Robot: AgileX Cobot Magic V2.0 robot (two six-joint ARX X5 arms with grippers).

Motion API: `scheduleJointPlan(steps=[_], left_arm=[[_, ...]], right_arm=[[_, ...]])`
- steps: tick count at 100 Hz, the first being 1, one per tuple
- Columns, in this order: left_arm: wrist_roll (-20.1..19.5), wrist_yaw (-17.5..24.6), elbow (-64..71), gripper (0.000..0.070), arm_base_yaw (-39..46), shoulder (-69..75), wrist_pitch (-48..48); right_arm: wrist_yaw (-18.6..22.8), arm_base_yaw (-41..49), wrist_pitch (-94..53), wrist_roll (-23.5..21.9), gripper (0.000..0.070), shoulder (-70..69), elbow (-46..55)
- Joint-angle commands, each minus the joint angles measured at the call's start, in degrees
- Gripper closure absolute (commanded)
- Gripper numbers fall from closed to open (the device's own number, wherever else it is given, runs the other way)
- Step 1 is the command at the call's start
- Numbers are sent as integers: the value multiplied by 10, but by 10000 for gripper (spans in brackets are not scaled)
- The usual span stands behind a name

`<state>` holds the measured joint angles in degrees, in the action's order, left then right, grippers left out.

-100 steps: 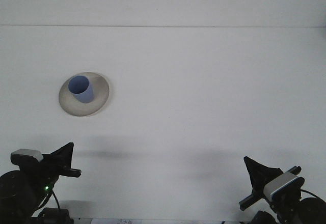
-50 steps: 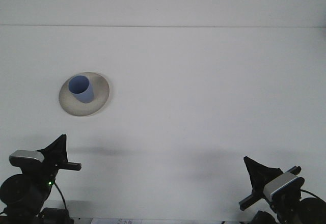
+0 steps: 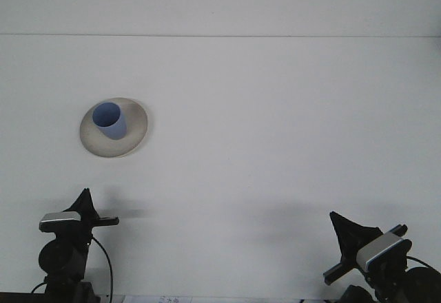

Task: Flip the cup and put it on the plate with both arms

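The blue cup point(image 3: 109, 120) stands mouth-up on the pale plate point(image 3: 135, 138), well out on the left half of the white table point(image 3: 275, 124). It sits slightly toward the plate's far-left part, leaving a bare crescent of plate at the near right. With the open rim facing up and the cup inside the plate's edge, the placing looks done, and the flip too, judging by that upward mouth.

Down at the near edge, the left tool point(image 3: 91, 215) hangs low, well apart from the plate and holding nothing. Its dark fingers are seen edge-on, so how wide they stand cannot be told from here. Its camera housing sits just below, pointing forward over the table. Parked there, it leaves the cup free of any contact and in plain sight.

On the other side, the right tool point(image 3: 344, 242) sits at the near-right corner, far from cup and plate, and empty as well. Its black fingers overlap into a single dark wedge, so the opening cannot be judged here either.

Both arms low and near the robot's body reads as a rest posture, suited to a task close to finished. The only risk worth noting is the cup's off-centre seat, and it appears stable and upright.
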<state>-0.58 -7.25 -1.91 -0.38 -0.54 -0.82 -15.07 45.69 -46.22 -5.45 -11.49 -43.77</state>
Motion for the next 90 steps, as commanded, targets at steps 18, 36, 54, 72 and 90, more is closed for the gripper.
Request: scheduleJointPlan(steps=[18, 36, 54, 72, 90], left_arm=[[8, -5, 11, 685, 0, 4, 25], [8, -5, 11, 685, 0, 4, 25], [8, -5, 11, 685, 0, 4, 25], [8, -5, 11, 685, 0, 4, 25], [8, -5, 11, 685, 0, 4, 25]], right_arm=[[0, 5, 3, -5, 694, 2, -5], [0, 5, 3, -5, 694, 2, -5], [0, 5, 3, -5, 694, 2, -5], [0, 5, 3, -5, 694, 2, -5], [0, 5, 3, -5, 694, 2, -5]])
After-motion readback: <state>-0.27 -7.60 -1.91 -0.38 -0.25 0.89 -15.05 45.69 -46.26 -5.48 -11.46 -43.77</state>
